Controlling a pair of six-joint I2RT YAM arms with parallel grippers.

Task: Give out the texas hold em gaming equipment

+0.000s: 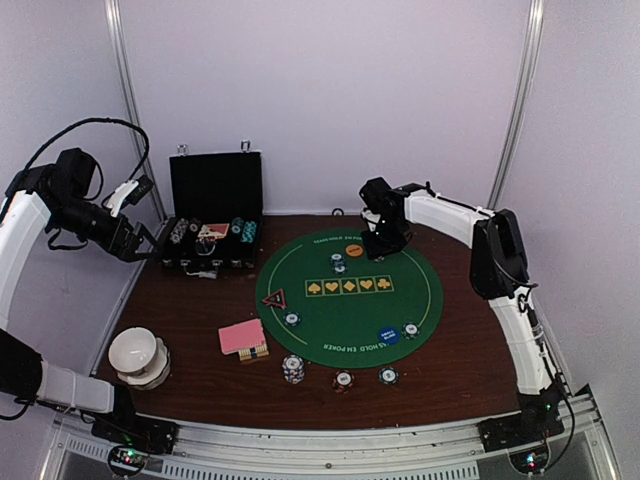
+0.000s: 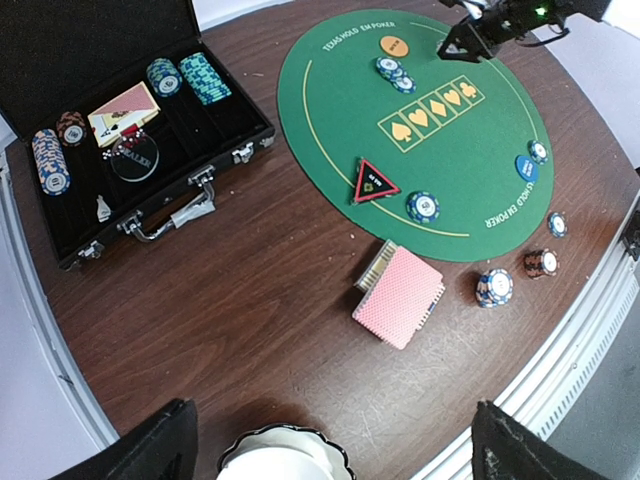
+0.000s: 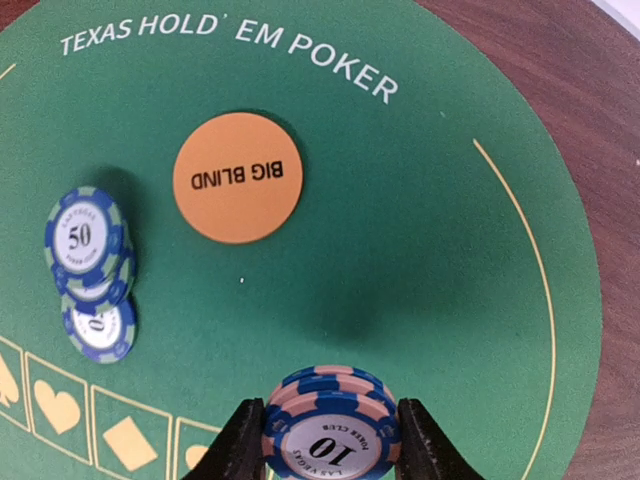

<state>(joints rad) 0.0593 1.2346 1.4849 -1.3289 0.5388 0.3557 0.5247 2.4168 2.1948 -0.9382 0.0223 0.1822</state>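
Right gripper point(image 3: 330, 442) pinches a stack of 10-value chips point(image 3: 330, 420) above the far side of the green mat point(image 3: 450, 250), right of the orange disc point(image 3: 237, 177). Lower it level before releasing. Left gripper point(image 2: 335, 445) hangs spread, empty.

"TEXAS HOLD' EM POKER" on green mat point(image 3: 430, 250), "BIG BLIND" on orange disc point(image 3: 237, 177), "50" on blue-edged chip point(image 3: 82, 237) at left, "10" on pink-striped chip point(image 3: 330, 440) at bottom

Orange disc point(image 3: 237, 177), blue-pink striped chips point(image 3: 330, 425)
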